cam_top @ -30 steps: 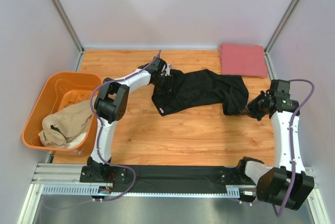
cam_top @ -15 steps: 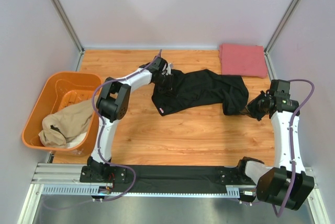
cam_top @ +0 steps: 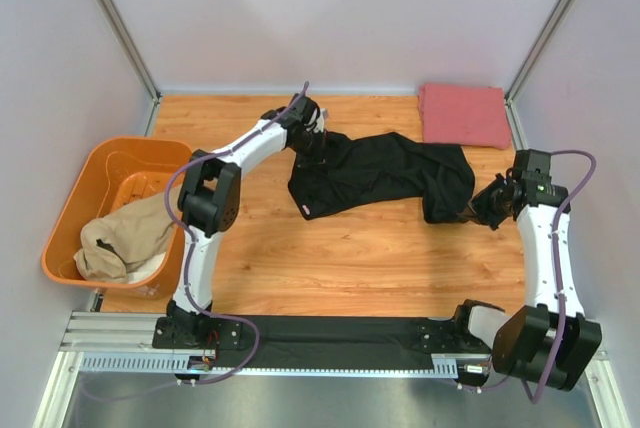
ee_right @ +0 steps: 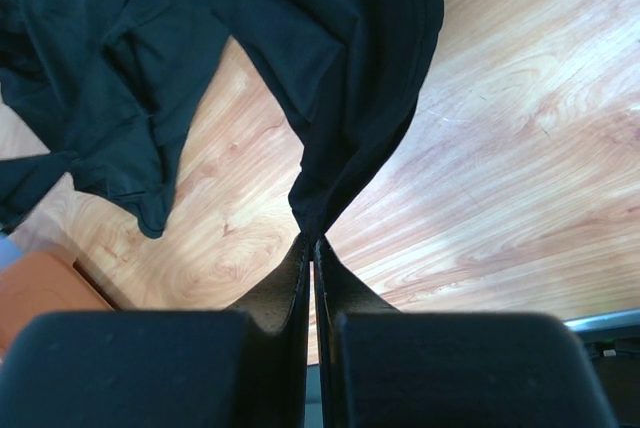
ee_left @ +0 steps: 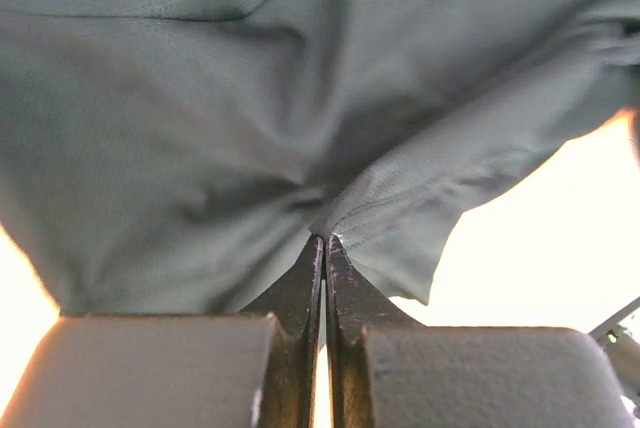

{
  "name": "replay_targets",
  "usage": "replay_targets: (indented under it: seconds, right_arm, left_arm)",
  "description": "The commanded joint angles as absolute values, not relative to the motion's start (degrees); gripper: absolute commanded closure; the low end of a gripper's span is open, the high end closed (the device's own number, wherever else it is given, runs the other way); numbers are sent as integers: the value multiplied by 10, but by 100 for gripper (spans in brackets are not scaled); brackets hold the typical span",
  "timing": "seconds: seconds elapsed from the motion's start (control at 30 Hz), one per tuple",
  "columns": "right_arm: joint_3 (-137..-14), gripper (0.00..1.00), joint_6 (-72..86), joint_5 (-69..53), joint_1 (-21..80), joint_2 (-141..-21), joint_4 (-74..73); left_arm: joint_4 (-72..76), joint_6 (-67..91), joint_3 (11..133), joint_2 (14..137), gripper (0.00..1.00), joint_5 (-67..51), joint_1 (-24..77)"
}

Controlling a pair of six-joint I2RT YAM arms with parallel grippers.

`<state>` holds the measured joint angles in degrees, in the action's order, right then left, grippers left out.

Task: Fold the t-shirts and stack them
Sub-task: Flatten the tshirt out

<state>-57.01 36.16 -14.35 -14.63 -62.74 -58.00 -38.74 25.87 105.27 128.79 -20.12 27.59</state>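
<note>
Top external view: left claw (cam_top: pixel 320 147) is clamped on one edge of the black t-shirt (cam_top: pixel 385 173), which lies bunched on the tabletop (cam_top: pixel 350 258) and stretches rightward to the right claw (cam_top: pixel 473 210), clamped on the other end. Spreading step, I'd say; next, pull apart evenly.

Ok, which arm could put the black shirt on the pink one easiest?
Probably right: the right pincer grips the black shirt at the end nearest the folded pink shirt in the back right corner; the left pincer grips the far end.
</note>
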Motion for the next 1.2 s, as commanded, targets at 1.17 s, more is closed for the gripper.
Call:
replay_targets:
  seconds: [1.17]
  right_arm:
    - [-1281, 100, 508, -229, -117, -961, -349]
  left_arm:
    - [-55, 426, 1420, 995, 100, -328, -34]
